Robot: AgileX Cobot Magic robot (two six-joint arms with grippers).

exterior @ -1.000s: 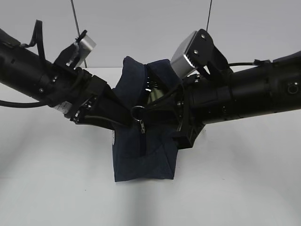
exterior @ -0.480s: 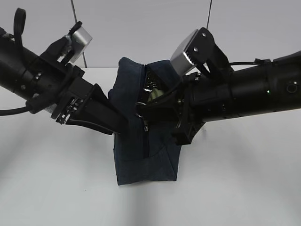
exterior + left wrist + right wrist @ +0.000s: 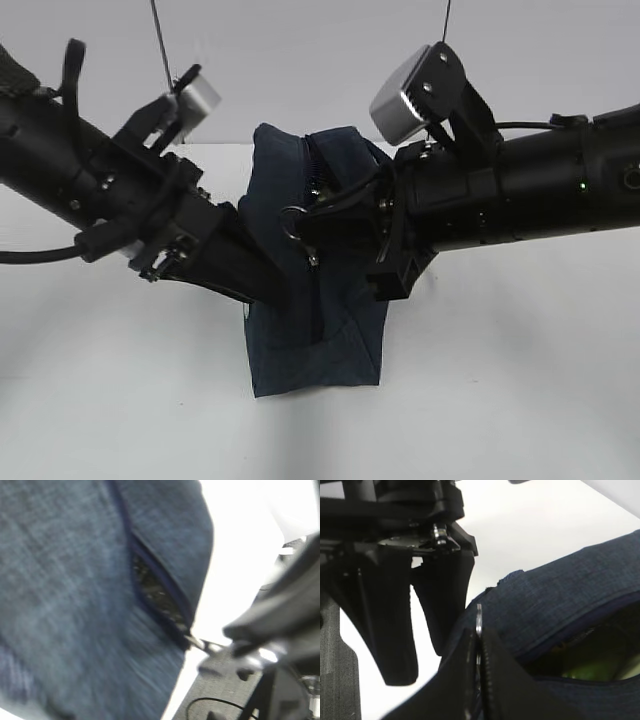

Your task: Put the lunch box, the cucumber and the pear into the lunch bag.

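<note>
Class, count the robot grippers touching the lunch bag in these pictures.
2: the left gripper presses the lunch bag's left side; the right gripper pinches its silver ring pull.

Bright, even light washes the white table (image 3: 120,400), leaving only faint soft shadows beside the bag (image 3: 315,330). The exterior view is sharp. The left wrist view is smeared by blur; the right wrist view shows near fingers (image 3: 395,645) soft and table glare.
</note>
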